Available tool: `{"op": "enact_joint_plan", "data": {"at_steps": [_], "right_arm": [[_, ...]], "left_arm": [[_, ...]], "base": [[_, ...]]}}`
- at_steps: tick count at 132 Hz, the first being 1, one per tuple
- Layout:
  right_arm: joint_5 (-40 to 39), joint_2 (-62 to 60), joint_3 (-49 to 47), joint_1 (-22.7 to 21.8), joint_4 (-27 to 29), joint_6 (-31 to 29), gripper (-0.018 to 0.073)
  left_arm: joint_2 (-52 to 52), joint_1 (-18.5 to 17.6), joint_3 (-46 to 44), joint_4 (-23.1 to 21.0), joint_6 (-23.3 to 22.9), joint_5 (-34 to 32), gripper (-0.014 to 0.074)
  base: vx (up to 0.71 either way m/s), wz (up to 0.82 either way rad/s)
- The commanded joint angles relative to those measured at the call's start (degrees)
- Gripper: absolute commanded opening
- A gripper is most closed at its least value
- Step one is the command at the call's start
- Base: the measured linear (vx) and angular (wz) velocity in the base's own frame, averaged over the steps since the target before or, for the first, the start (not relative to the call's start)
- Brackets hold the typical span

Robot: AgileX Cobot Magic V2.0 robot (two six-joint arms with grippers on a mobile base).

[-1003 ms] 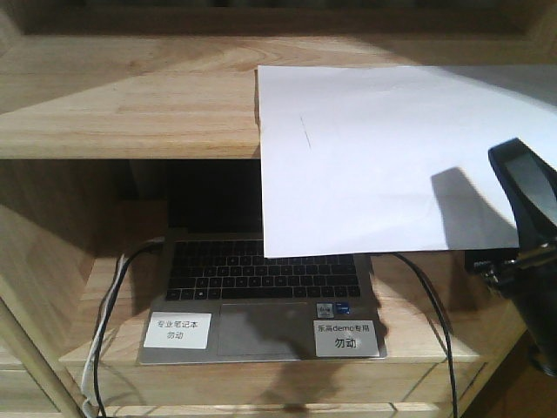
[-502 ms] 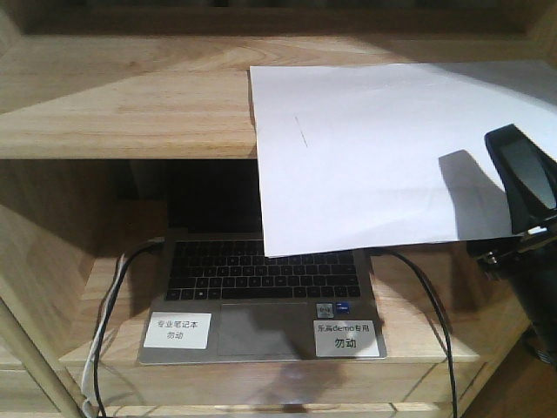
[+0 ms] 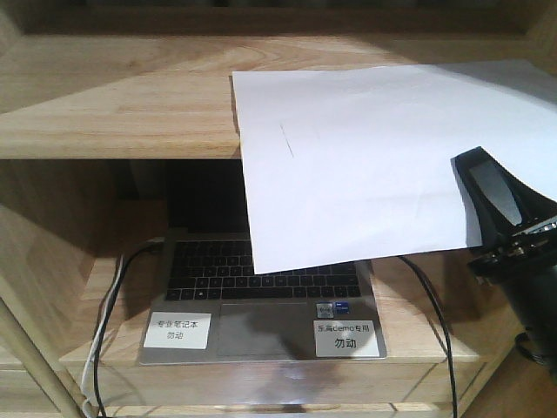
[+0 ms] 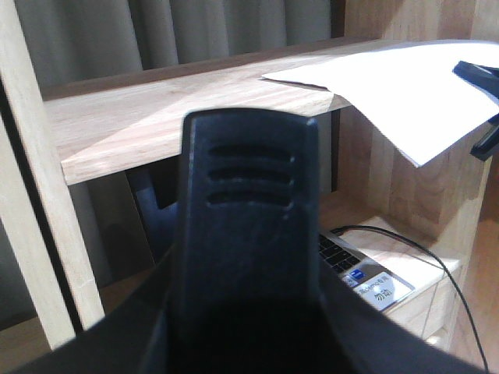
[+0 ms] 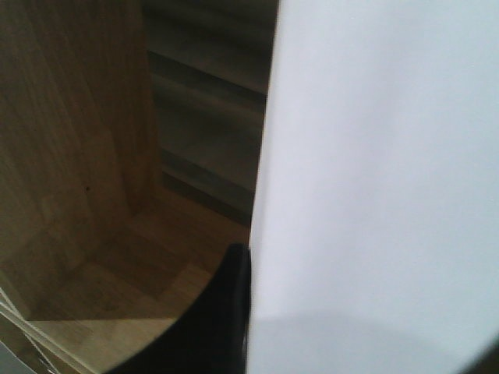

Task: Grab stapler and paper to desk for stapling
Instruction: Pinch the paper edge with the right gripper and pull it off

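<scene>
Paper (image 3: 365, 165) sits on upper shelf (image 3: 122, 104), near half overhanging, right gripper (image 3: 477, 178) on it.

Left gripper (image 4: 249, 234): wrist view blocked by a black ribbed shape, cannot tell if its fingers are apart or together. Right fingers (image 3: 498, 193): one black finger lies on top of the sheet near its lower right corner, and the other shows below the sheet in the left wrist view, so they look clamped on the paper. Under the overhang is an open laptop (image 3: 261, 335) on the lower shelf (image 3: 261, 379), with white labels (image 3: 177, 330) on its palm rest and cables (image 3: 109, 296) either side. Sheet's far part rests flat on the shelf board, with a short pencil mark (image 3: 286, 140) near its left edge. Grey curtain (image 4: 156, 35) hangs behind the shelf unit.
</scene>
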Motion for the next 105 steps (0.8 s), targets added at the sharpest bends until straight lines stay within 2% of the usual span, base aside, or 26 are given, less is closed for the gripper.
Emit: {"op": "enact_joint_plan", "data": {"at_steps": [1,39,105], "right_arm": [[-11.4,-0.7,-1.7,0.1,-1.4,0.1,-0.001],[-11.4,-3.9,-1.7,0.1,-5.9,0.1,-0.001],[-11.3,-8.8,-1.7,0.1,-10.0,0.1,-0.0006]], "left_arm": [[1.0,-0.2,-1.4,-0.4,-0.1,-6.7,-0.0006],[1.0,-0.2,-1.4,-0.4,-0.1,-6.7,-0.0006],[1.0,-0.2,-1.4,-0.4,-0.1,-6.7,-0.0006]], "base": [[0.0,0.0],[0.0,0.0],[0.0,0.0]]}}
